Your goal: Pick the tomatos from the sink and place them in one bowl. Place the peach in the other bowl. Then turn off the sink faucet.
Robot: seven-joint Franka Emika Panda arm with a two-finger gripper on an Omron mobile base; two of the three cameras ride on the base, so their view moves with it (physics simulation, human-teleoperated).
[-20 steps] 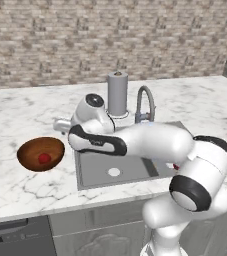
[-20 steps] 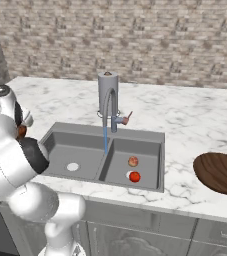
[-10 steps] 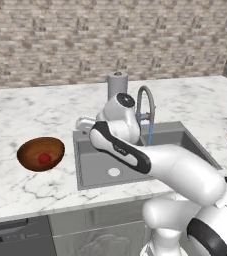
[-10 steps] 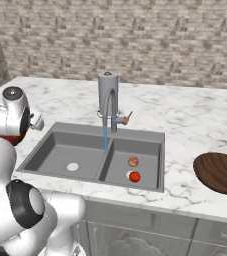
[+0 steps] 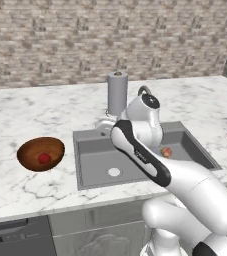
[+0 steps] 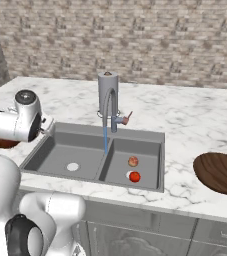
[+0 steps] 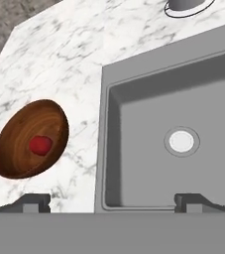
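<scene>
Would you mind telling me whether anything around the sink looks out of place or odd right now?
Nothing is spilled or damaged. The faucet is running a stream into the sink, and a tomato and the peach lie in its right basin. One tomato sits in the bowl.

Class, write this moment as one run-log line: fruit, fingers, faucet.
tomato in left bowl | tomato, peach in sink | fingers open, empty | faucet running

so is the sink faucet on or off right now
On: a blue stream runs from the sink faucet down into the sink.
</scene>
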